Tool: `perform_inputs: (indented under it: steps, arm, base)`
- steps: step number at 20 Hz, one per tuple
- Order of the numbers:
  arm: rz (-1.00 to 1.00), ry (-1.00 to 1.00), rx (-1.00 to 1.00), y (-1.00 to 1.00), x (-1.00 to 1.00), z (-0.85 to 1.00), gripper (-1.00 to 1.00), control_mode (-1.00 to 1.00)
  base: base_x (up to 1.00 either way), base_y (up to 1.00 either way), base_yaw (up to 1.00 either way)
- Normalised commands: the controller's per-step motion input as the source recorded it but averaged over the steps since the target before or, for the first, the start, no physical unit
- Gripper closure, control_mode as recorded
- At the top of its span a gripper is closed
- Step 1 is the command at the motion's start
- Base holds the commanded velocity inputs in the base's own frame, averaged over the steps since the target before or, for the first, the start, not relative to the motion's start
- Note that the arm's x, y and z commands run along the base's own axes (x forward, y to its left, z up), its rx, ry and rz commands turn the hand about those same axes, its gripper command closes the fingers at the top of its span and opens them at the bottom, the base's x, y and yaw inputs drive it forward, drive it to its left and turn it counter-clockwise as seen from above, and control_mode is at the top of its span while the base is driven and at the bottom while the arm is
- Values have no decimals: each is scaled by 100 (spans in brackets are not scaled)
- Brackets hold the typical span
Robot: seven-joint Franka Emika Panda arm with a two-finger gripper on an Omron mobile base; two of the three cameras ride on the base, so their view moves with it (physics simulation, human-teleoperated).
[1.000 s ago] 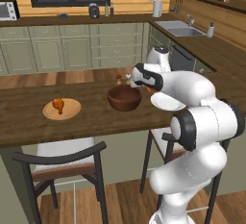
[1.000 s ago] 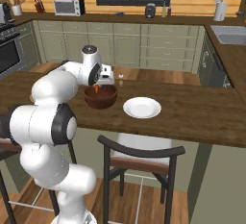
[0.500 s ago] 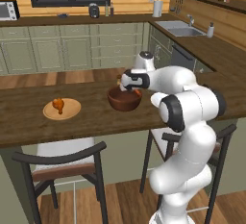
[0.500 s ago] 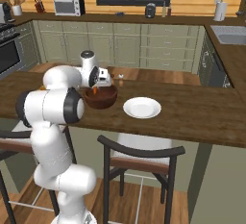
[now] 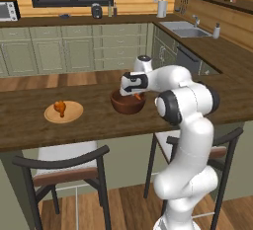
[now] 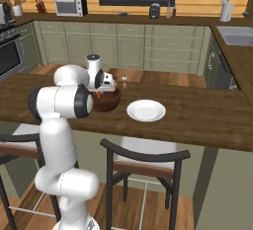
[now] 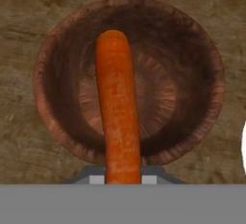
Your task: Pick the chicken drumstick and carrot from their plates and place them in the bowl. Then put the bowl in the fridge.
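The bright orange carrot (image 7: 117, 107) hangs lengthwise over the deep dark reddish-brown bowl (image 7: 48, 107), and my gripper (image 5: 137, 95) is shut on its near end. The bowl (image 5: 127, 104) stands mid-counter with the hand just above its rim; from the right it shows as the bowl (image 6: 107, 101) under my gripper (image 6: 100, 95). Nothing else lies inside the bowl. The chicken drumstick (image 5: 60, 107) rests on a light-tan plate (image 5: 71, 115) to the left of the bowl. An empty white plate (image 6: 146, 111) lies to the bowl's right. The fridge is out of view.
Two small pale shakers (image 6: 123, 79) stand just beyond the bowl. Dark chairs (image 5: 64, 167) sit under the counter's near edge. Sage-green cabinets, a sink (image 5: 185, 29) and a microwave (image 6: 69, 7) line the far walls.
The hand with the carrot has shifted slightly left, further over the bowl, and the arm's elbow has swung up. The grip stays shut; drumstick and plates are unmoved.
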Motion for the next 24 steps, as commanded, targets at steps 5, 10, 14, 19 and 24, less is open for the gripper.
perform_inputs:
  steps: [5, 10, 14, 19, 24]
  arm:
    - [2, 2, 0, 0, 17, -26, 100, -100]
    - [4, 3, 1, 0, 12, -30, 100, -100]
    - [4, 0, 0, 0, 13, -26, 100, -100]
    - [2, 5, 0, 1, 37, -13, 100, -100]
    - [0, 16, 0, 5, 47, 0, 100, -100]
  base:
    - [0, 0, 0]
    - [0, 0, 0]
    - [0, 0, 0]
    - [0, 0, 0]
    - [0, 0, 0]
